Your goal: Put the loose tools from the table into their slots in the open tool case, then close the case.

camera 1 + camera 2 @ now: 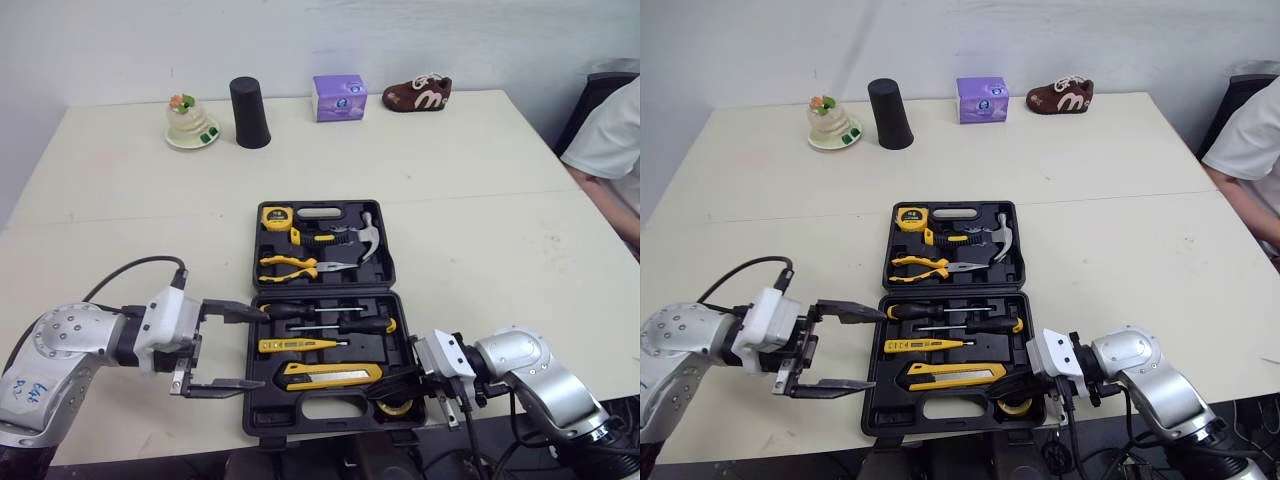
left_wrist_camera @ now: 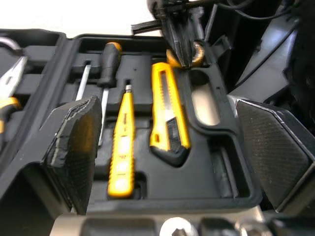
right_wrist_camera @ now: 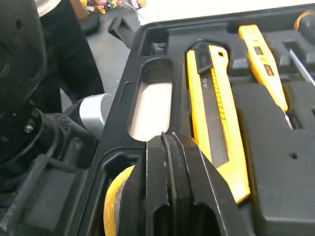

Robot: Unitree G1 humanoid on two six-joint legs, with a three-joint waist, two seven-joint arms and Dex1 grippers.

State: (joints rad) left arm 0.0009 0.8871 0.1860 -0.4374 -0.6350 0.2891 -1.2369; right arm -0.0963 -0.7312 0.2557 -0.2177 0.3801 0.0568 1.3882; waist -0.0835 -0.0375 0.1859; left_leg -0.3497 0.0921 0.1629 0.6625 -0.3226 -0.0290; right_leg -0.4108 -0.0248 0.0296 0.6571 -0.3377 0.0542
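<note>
At the near edge of the worktop (image 1: 480, 200), the open tool case (image 1: 262, 405) looks almost full. The utility knife (image 1: 330, 375) is seated. The right end effector (image 1: 395, 383), fingers pressed together, sits over a yellow tape roll (image 1: 395, 407). The left end effector (image 1: 250, 348) gapes wide beside the case. Closing the lid seems to be left.

We see the right gripper (image 3: 170, 142), black fingers pressed together, above the handle end of the open tool case (image 3: 118, 123), beside a partly hidden yellow rounded object (image 3: 115, 201). A yellow utility knife (image 3: 211, 108) lies slotted between the handle cutout (image 3: 150, 105) and a yellow tester screwdriver (image 3: 263, 64).
</note>
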